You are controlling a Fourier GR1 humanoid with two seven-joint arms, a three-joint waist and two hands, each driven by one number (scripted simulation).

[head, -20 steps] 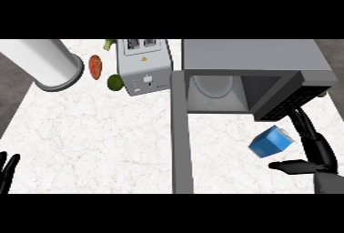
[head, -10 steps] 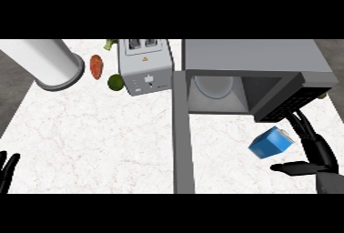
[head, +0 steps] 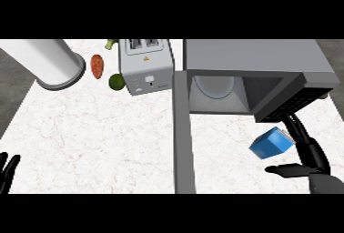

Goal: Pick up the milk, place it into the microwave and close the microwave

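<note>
1. blue milk carton (head: pixel 271 143) with a white top, tilted, resting on the counter at the right, just below and in front of the open microwave (head: pixel 252 68).
2. black right hand (head: pixel 306 157) beside it: long fingers (head: pixel 304 136) running up along the carton's right side, thumb (head: pixel 285 170) stretched out beneath it, curled partly round the carton.
3. grey microwave cavity open, white plate (head: pixel 215 86) inside; door (head: pixel 180 136) swung out, seen edge-on as a long grey bar down the middle of the counter.
4. white marbled counter (head: pixel 94 136) to the left of that door.
5. silver toaster (head: pixel 145 66) near the back, just left of the microwave.
6. beside the toaster: green fruit (head: pixel 117 82), orange-red vegetable (head: pixel 97 66), large white cylinder (head: pixel 48 63) at far left.
7. left hand (head: pixel 7 172) at the lower left edge, fingers straight and pointing up, holding nothing.
</note>
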